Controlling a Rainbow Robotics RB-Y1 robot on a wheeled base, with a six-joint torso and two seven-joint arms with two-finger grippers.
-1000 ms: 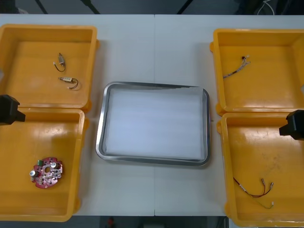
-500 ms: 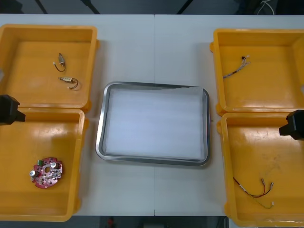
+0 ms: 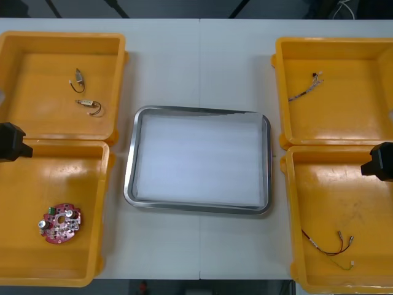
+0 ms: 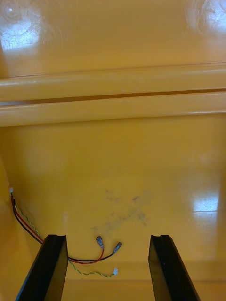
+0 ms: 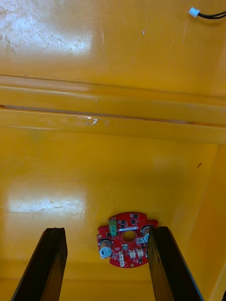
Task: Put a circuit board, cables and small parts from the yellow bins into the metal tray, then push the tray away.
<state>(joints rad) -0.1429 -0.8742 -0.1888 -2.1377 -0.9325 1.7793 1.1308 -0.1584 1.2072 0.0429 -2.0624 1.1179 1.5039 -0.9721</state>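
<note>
Looked steeply down on a light table (image 3: 199,61). Showed a metal tray (image 3: 196,208) at the centre, white inside, with nothing in it, flanked by yellow bins (image 3: 116,86), two to each side. Found the round red circuit board (image 3: 59,223) lying flat on the floor of the near left bin (image 3: 61,178), well apart from the tray. Found two small metal parts (image 3: 91,106) in the far left bin (image 3: 37,61), a thin cable (image 3: 305,87) in the far right bin (image 3: 350,117), and a red and yellow cable (image 3: 328,246) in the near right bin (image 3: 331,190).

Caught the left tool (image 5: 107,230) hanging above the near left bin, fingers wide apart and holding nothing, with the board nearer the front of the bin than them, closer to one finger than the other. Caught the right tool (image 4: 108,236) likewise spread and empty above the near right bin, behind the loose ends of the red and yellow cable.

Judged to be the very start: nothing loaded yet, with the board the likely first pick. Would have called for shifting the left tool right and toward the front of the bin to centre the board between the fingers, then dropping straight down to the bin floor, given so thin and flat a board, graspable only by its rim. Would have needed a gentle close across that rim, clear of the raised components, and a vertical lift above the bin wall before crossing to the tray.
</note>
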